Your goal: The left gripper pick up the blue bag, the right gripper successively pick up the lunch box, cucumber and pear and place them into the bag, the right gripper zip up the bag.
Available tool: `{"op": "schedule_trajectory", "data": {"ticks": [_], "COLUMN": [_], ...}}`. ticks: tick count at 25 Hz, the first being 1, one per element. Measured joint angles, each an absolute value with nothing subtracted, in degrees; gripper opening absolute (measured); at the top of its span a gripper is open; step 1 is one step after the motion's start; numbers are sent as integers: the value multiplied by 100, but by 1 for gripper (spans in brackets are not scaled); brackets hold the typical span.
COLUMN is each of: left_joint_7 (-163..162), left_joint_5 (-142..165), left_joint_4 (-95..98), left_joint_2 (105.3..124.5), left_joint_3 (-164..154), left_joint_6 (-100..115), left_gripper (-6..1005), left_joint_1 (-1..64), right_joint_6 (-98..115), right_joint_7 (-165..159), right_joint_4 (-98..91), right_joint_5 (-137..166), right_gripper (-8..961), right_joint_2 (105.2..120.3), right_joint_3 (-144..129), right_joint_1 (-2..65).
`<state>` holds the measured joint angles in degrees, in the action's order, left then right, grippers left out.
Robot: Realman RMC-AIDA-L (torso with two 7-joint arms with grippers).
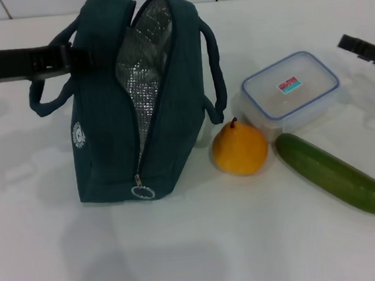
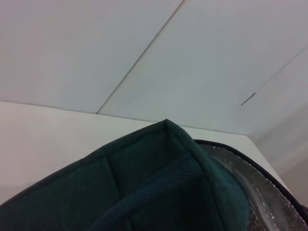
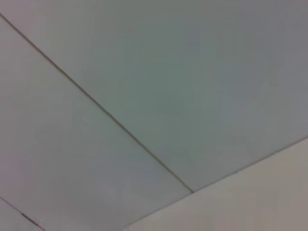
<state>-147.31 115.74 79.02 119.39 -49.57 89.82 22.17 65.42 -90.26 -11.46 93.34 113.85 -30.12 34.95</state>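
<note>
The blue bag [image 1: 137, 99] stood on the white table [image 1: 198, 246] in the left middle of the head view. Its top was unzipped, and the shiny silver lining [image 1: 144, 71] showed inside. The zipper pull [image 1: 141, 190] hung low on the front end of the bag.

The left gripper [image 1: 66, 58] reached in from the upper left of the frame. It was right at the bag's handle [image 1: 53, 93], at the bag's top left corner. It could not be told if it was open or holding on. In the left wrist view, the bag's dark cloth [image 2: 159, 183] filled the lower part.

The lunch box [image 1: 290, 93] sat to the right of the bag, with its lid on. The pear [image 1: 240, 149] stood just in front of it, close to the bag. The cucumber [image 1: 335, 173] lay at the lower right, near the pear.

The right gripper [image 1: 368, 50] peeked in at the upper right edge, apart from the lunch box. Its grip could not be told.
</note>
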Motion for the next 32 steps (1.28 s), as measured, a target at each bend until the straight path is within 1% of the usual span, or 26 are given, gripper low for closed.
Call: {"op": "schedule_trajectory", "data": {"ticks": [3, 10, 32], "left_joint_7": [-14722, -14690, -14686], "left_joint_5": [11576, 11610, 11620], "left_joint_4": [7894, 7852, 7846], "left_joint_2": [11937, 11919, 11918], "left_joint_3": [-4957, -4957, -4922], "left_joint_6": [8982, 8982, 8964], "left_gripper": [45, 44, 44], "left_joint_1": [2247, 2329, 2382], "right_joint_6": [6332, 5976, 6063], "right_joint_7": [-9029, -9031, -9037], "right_joint_4": [-1005, -936, -738], "right_joint_5": [9333, 9333, 9283], "right_gripper": [842, 839, 827], "right_joint_2": [11405, 11520, 11575], "right_joint_3": [-3087, -3286, -3318], "right_joint_1": [3677, 3939, 3972]}}
